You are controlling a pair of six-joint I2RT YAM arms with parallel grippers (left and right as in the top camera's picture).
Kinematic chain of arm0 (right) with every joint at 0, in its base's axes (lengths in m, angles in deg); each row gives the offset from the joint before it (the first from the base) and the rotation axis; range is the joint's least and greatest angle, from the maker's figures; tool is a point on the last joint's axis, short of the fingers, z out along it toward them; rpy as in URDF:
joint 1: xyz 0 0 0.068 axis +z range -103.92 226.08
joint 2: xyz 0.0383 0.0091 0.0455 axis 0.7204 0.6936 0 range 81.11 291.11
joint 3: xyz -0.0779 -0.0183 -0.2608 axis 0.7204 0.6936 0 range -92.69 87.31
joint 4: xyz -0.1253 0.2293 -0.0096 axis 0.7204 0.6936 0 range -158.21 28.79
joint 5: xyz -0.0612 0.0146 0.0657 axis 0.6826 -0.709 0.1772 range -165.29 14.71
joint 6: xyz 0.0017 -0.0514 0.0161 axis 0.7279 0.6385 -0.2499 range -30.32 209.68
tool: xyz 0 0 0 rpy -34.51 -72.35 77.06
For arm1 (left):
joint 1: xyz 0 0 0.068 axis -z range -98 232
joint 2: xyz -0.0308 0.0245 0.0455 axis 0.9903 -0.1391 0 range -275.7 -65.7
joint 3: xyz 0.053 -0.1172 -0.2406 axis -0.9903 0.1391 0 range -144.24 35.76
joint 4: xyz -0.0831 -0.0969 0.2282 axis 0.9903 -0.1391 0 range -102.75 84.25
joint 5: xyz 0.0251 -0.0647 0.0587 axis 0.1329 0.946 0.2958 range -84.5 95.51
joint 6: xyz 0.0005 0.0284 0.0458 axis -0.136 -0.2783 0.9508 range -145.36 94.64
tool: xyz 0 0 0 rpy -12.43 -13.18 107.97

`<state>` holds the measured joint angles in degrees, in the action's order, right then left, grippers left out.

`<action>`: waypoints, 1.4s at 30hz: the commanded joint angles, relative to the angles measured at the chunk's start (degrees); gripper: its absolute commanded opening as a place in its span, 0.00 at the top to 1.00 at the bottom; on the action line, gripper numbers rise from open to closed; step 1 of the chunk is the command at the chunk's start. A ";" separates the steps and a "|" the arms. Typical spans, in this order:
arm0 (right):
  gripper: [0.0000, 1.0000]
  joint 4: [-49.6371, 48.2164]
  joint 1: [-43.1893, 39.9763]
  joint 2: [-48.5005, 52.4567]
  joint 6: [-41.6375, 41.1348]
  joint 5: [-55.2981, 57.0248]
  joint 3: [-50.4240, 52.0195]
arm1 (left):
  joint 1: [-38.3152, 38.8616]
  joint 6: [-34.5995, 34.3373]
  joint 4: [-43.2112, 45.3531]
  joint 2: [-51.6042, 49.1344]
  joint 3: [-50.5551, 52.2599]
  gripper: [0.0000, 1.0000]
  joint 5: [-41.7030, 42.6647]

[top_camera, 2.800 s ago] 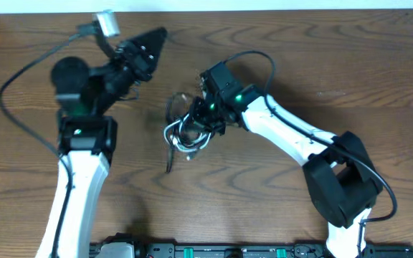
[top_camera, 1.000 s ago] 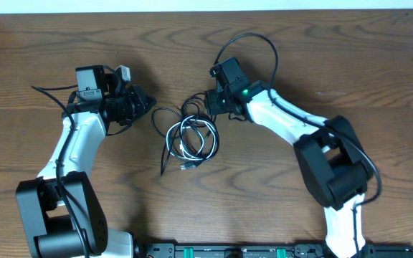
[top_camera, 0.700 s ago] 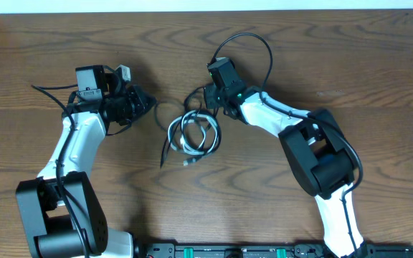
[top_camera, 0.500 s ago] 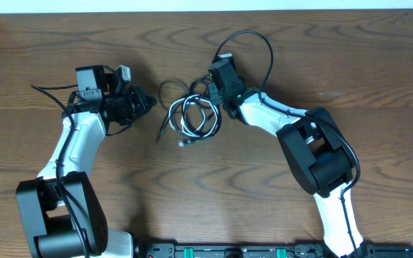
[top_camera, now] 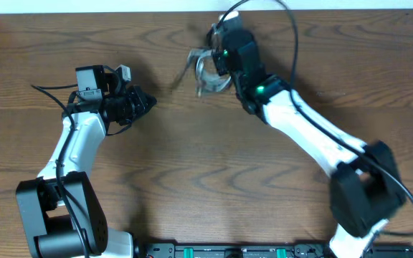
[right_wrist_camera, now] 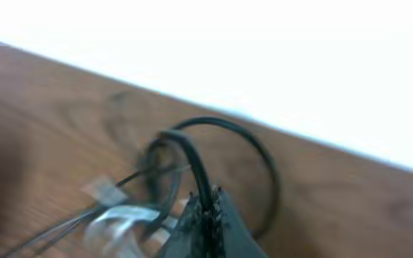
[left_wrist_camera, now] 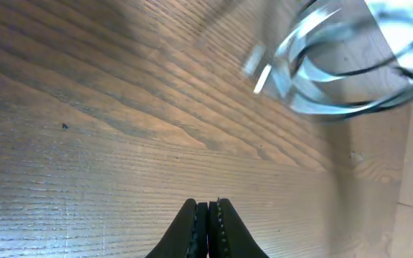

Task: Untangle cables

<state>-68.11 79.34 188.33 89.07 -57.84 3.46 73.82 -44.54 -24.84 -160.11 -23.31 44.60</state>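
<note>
Overhead view is showing the cables (top_camera: 203, 66) bunched in a small blurred tangle near the far edge of the table (top_camera: 214, 179), right beside the right claw (top_camera: 218, 56). The right arm is reaching diagonally across the table, and its claw is sitting at the right-hand side of the tangle.

In the right wrist view the right claw (right_wrist_camera: 210, 209) is showing its fingers pressed together with no gap. The black cord (right_wrist_camera: 192, 161) is running straight down into the tips, so the claw is pinching that cord. From there the black cord is arcing up and over in a wide loop toward the right. The white cord (right_wrist_camera: 117, 215) is trailing off to the lower left as a pale smear, too blurred for its plug ends to be made out. The tangle is hanging above the wood.

The left claw (top_camera: 148, 102) is sitting well apart from the cables, to their left and nearer the front, pointing right. The left wrist view is showing the left claw (left_wrist_camera: 208, 215) with its two dark fingers closed against each other, gripping nothing, above bare wood. The cables (left_wrist_camera: 343, 68) are appearing in that view's upper right corner as blurred pale and dark loops.
</note>
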 commanded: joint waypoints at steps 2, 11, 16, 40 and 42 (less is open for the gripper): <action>0.99 3.58 0.61 -5.57 16.41 -9.90 -0.48 | -0.09 1.42 0.15 -0.15 -0.46 0.92 0.76; 0.99 10.32 0.17 -10.58 22.82 -6.23 -0.48 | -0.09 1.75 0.52 -0.15 -0.46 0.92 2.05; 0.99 19.93 -0.24 -10.56 17.90 -9.14 -0.48 | -0.09 4.22 0.98 -0.15 -0.46 0.92 6.38; 0.99 54.05 -0.96 -10.56 9.44 -22.18 -0.48 | 0.15 5.86 0.94 -0.15 -0.46 0.92 6.36; 0.98 53.33 -0.96 -10.56 6.40 -28.02 -0.48 | 0.63 5.88 0.96 -0.15 -0.46 0.92 6.36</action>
<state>-14.32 78.55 178.66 99.28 -75.56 3.48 73.95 -40.03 -23.77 -160.11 -23.31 50.24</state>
